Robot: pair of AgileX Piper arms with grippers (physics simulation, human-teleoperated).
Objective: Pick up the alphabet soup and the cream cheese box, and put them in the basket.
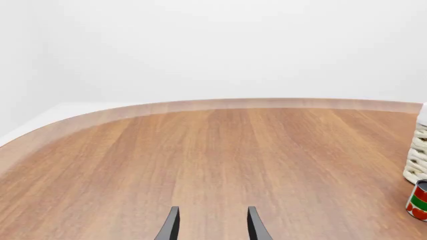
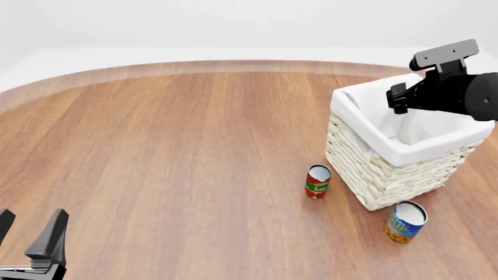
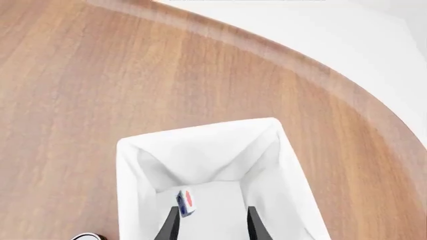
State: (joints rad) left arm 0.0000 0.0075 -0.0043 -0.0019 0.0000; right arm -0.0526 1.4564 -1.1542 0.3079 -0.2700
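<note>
My right gripper [image 3: 212,222] hung wide apart over the basket [image 2: 365,169]. The cream cheese box [image 3: 185,202] lay inside. My left gripper [image 1: 212,225] was apart too.

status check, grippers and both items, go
Right gripper open over the basket, cream cheese box inside it. Left gripper open, empty. Alphabet soup on the table beside the basket; nothing blocking it.

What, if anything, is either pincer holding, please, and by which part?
Nothing is held. The left pincer gapes over the table; the right pincer is open above the basket, the cream cheese box apparently loose beneath it.
</note>
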